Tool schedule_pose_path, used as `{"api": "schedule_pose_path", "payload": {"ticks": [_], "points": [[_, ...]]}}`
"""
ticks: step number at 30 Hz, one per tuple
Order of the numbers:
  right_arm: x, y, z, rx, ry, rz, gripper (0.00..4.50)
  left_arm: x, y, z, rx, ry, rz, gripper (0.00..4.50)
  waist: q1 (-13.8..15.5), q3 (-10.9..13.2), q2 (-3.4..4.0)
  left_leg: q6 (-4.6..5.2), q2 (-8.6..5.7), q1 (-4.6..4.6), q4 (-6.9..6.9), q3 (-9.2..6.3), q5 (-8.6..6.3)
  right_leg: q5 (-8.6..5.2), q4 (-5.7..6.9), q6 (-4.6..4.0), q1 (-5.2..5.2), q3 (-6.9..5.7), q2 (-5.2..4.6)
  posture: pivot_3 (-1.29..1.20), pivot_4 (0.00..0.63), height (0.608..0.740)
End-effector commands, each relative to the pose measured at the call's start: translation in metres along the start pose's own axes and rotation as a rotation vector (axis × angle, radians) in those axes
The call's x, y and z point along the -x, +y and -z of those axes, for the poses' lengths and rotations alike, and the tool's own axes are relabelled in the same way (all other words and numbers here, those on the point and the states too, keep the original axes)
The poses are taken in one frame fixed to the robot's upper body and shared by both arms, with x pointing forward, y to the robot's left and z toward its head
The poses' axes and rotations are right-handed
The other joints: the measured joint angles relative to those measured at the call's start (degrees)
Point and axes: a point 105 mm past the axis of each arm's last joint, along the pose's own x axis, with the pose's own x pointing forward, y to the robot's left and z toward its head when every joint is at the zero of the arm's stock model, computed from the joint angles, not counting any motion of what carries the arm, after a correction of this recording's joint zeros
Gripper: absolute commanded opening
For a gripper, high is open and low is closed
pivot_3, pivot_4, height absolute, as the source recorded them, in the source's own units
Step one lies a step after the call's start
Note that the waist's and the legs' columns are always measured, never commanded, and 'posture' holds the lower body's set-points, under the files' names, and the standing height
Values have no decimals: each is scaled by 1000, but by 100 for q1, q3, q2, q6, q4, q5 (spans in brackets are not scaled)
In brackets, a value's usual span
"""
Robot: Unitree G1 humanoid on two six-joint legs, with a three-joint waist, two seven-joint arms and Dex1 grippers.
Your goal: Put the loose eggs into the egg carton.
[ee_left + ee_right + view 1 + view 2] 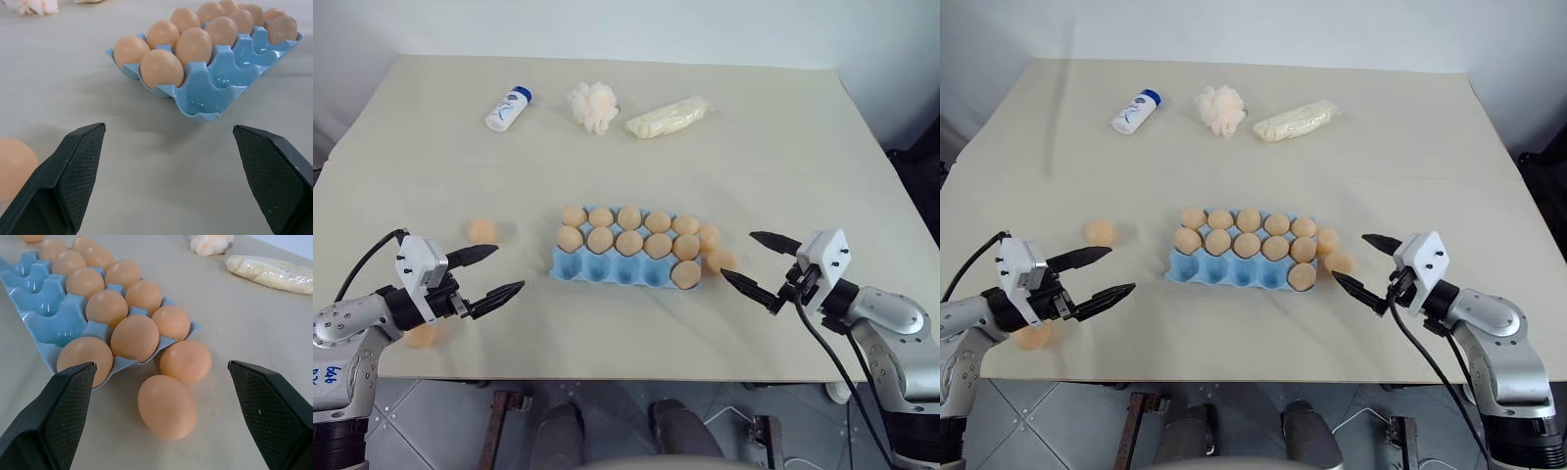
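The light-blue egg carton (607,270) lies mid-table with several eggs in its back and middle rows and one egg (685,274) in the front row's right cup. Two loose eggs (709,237) (722,260) rest against its right end, just ahead of my open right gripper (739,255); the right wrist view shows these eggs (186,361) (166,405) close in front of its fingers. Another loose egg (481,231) lies left of the carton, beyond my open left gripper (507,268). One more egg (421,336) sits partly under my left arm.
At the table's far side lie a white bottle with a blue cap (508,109), a fluffy cream puff (593,106) and a plastic-wrapped pale pack (668,117). The table's front edge runs just below both grippers.
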Motion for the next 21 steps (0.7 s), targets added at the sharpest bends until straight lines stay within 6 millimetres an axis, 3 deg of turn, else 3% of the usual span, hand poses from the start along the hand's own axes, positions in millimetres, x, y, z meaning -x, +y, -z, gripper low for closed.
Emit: {"api": "schedule_pose_path", "payload": {"ticks": [1, 4, 9, 14, 17, 21], "points": [[-4, 0, -10, 24, -40, 1, 4500, 0, 2, -8, -55, -17, -10, 4463, -1, 0, 0, 0, 0, 0, 0, 0, 0, 0, 0, 0, 0, 0, 0, 0, 150, 740], [-5, -3, -14, 34, -53, 15, 4500, -9, -4, -12, -47, -44, 38, 4463, 3, 0, 0, 0, 2, 0, 1, 0, 0, 0, 2, 0, 0, -1, 1, 0, 150, 740], [25, -6, -1, 27, 11, 69, 4500, -28, -28, -28, -58, -78, 194, 4463, 99, 0, 0, 0, -6, -4, 2, -8, -1, 0, 1, 1, 4, -16, -8, 0, 150, 740], [52, -6, 27, -28, 105, 107, 4500, -43, -53, -33, -126, -70, 351, 4463, 94, 0, 1, -3, -5, -2, 2, -4, -3, 0, -1, 1, 4, -15, -2, 0, 150, 740], [50, -7, 35, -33, 118, 94, 4500, -47, -60, -29, -122, -59, 388, 4463, -8, 2, 4, -3, -3, 2, 5, 5, -2, 0, -1, 0, 6, -10, -1, 0, 150, 740], [31, -11, 34, -21, 99, 41, 4500, -47, -58, -26, -122, -46, 391, 4463, -86, 6, 8, -1, 7, 6, 36, 18, -2, 3, 9, -4, 7, -7, 4, 0, 150, 740]]}}
